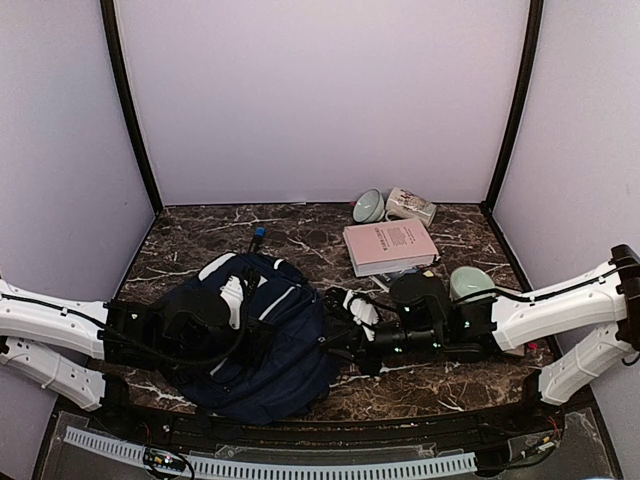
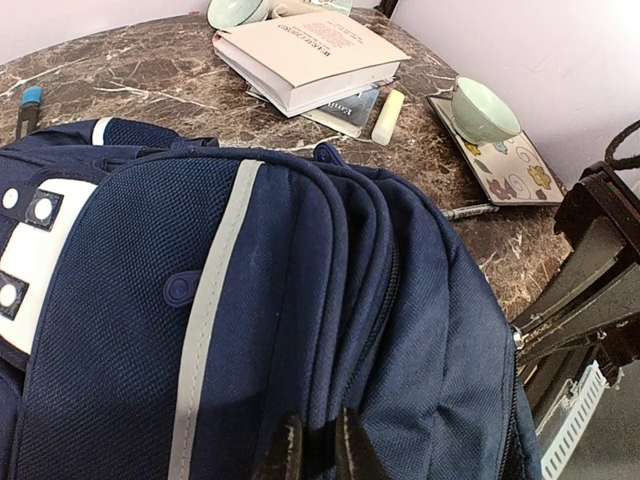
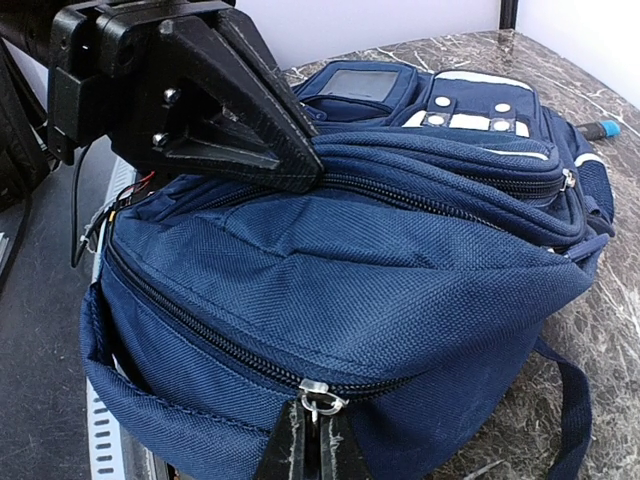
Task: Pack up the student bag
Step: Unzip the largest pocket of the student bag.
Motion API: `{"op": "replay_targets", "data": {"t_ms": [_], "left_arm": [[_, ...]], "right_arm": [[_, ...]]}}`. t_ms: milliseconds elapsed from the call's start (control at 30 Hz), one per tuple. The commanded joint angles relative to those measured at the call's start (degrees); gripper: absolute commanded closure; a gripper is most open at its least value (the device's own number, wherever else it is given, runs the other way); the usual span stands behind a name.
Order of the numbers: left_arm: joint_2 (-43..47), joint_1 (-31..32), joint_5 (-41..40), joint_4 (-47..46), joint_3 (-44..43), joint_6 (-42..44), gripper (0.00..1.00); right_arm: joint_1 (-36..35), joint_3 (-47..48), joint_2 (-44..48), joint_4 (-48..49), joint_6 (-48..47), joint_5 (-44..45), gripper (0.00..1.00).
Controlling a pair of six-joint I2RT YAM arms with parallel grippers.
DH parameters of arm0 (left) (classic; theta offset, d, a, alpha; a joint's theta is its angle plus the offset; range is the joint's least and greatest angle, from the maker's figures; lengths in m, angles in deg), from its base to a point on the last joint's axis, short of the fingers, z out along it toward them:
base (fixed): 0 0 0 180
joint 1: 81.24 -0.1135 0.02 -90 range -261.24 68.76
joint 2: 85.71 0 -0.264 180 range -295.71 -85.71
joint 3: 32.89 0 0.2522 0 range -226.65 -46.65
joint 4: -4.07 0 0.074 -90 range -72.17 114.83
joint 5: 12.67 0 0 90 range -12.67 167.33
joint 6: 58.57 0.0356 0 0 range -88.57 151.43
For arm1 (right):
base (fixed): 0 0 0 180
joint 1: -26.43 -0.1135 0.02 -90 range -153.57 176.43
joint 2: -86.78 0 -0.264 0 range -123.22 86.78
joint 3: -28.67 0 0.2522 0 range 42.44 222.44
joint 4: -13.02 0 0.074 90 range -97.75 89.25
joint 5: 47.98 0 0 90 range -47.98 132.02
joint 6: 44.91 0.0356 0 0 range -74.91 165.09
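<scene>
Right hand (image 3: 315,432) fingertips sit closest in its wrist view, pinched together on the metal zip pull (image 3: 318,400) of a long zipper along the side of the student bag (image 3: 380,290); the navy bag lies on its back on the marble-patterned table (image 1: 200,235), at the near left-centre between the two arms, its white patch with studs towards the far end; the left hand (image 2: 318,447) comes in from the opposite side, its fingers nearly together and clenched on a ridge of navy fabric beside a grey-white stripe; just beyond the bag's far edge lies a blue-capped pen (image 1: 258,236); to the right of the bag a dark pen (image 2: 470,211) lies close to the fabric; farther out a pinkish book (image 2: 300,55) rests on a thin booklet (image 2: 345,108), with a pale yellow stick (image 2: 388,115) beside them; a pale green bowl (image 2: 483,108) stands on a patterned tile (image 2: 515,165) to the right; at the back wall a second green bowl (image 1: 368,206) lies tipped next to a patterned cup (image 1: 410,205) on its side
</scene>
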Motion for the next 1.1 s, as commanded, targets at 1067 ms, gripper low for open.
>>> {"op": "replay_targets", "data": {"t_ms": [1067], "left_arm": [[-1.6, -1.6, -9.3, -6.8, 0.3, 4.6, 1.0]], "right_arm": [[-11.3, 8.9, -9.2, 7.2, 5.9, 1.1, 1.0]]}}
